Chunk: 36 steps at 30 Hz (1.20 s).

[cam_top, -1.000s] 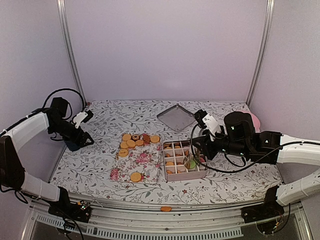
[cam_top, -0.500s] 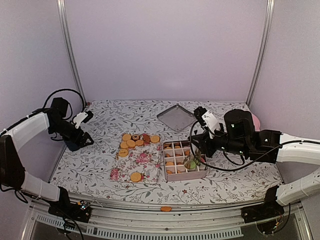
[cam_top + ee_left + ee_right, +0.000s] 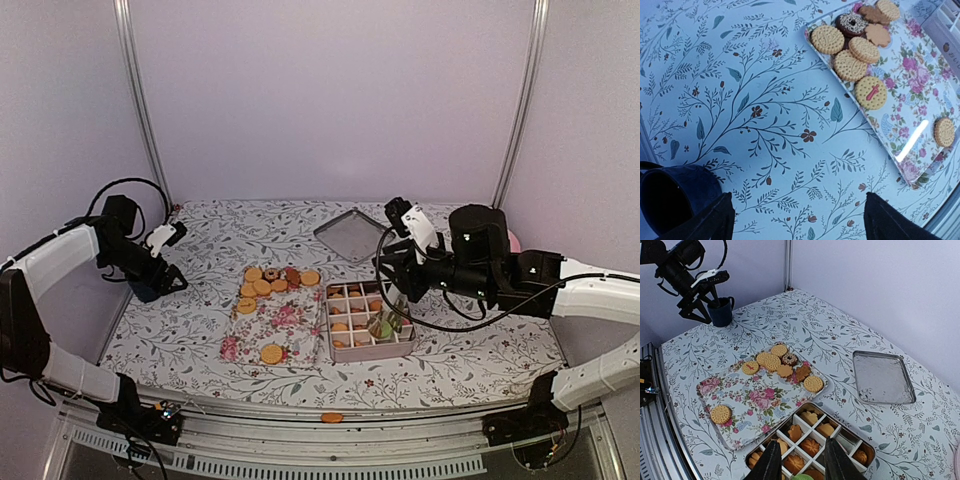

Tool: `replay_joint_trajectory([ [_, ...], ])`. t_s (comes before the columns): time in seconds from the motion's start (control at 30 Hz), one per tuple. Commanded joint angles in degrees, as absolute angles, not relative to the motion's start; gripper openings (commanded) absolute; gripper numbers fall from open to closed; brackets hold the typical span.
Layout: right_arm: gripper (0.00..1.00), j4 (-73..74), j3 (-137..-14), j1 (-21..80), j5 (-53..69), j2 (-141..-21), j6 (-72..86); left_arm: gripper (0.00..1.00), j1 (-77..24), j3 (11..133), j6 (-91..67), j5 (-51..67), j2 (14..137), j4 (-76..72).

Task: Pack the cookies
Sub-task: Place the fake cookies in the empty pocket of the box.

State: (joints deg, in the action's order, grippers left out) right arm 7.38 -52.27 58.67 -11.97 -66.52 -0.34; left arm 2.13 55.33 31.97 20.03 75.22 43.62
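Observation:
Several round golden cookies (image 3: 270, 281) are bunched at the far end of a floral tray (image 3: 262, 330), and one more cookie (image 3: 271, 353) lies at its near end. A divided tin (image 3: 368, 322) right of the tray holds cookies (image 3: 810, 445) in its cells, with a green one (image 3: 383, 328) among them. My right gripper (image 3: 386, 291) hovers over the tin's far part, and in its wrist view the right gripper (image 3: 802, 442) is open and holds nothing. At the far left my left gripper (image 3: 172, 280) hangs wide open over bare cloth (image 3: 797, 197), apart from the tray's cookies (image 3: 855, 50).
A dark blue cup (image 3: 147, 290) stands just under the left gripper, and the cup (image 3: 670, 200) shows beside its left finger. The tin's lid (image 3: 352, 236) lies behind the tin. One cookie (image 3: 331, 417) rests on the front rail. A pink plate (image 3: 512, 240) peeks out behind the right arm.
The right gripper has risen from the tin and drawn a little back and to the left. The left arm has not moved.

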Motion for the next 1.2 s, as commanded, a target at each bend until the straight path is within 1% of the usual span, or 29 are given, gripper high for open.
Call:
replay_joint_trajectory([
  [0.0, 0.32, 5.95, -56.21, 57.60, -10.92, -70.13, -2.73, 0.90, 1.76, 55.37, 32.34, 20.24, 75.36, 43.13],
  [0.13, 0.33, 7.23, -58.56, 56.78, -9.67, -73.16, -3.25, 0.90, 1.63, 54.98, 32.56, 20.05, 74.84, 43.24],
  [0.3, 0.33, 7.60, -58.38, 55.68, -8.06, -74.90, -3.07, 0.90, 1.59, 54.97, 32.70, 20.33, 74.87, 43.23],
  [0.5, 0.24, 8.48, -60.80, 55.23, -7.82, -74.45, -4.04, 0.90, 0.79, 56.20, 32.24, 22.76, 76.06, 43.57],
  [0.73, 0.22, 10.79, -65.07, 54.95, -7.74, -73.64, -6.73, 0.88, -0.33, 57.22, 31.55, 24.14, 77.49, 43.57],
  [0.97, 0.21, 11.79, -63.61, 55.01, -5.52, -73.27, -5.82, 0.88, -0.58, 56.70, 31.79, 23.28, 77.05, 43.59],
  [1.17, 0.21, 12.19, -59.33, 54.95, -3.78, -70.54, -2.41, 0.88, -0.61, 56.37, 32.08, 22.56, 76.55, 43.57],
])
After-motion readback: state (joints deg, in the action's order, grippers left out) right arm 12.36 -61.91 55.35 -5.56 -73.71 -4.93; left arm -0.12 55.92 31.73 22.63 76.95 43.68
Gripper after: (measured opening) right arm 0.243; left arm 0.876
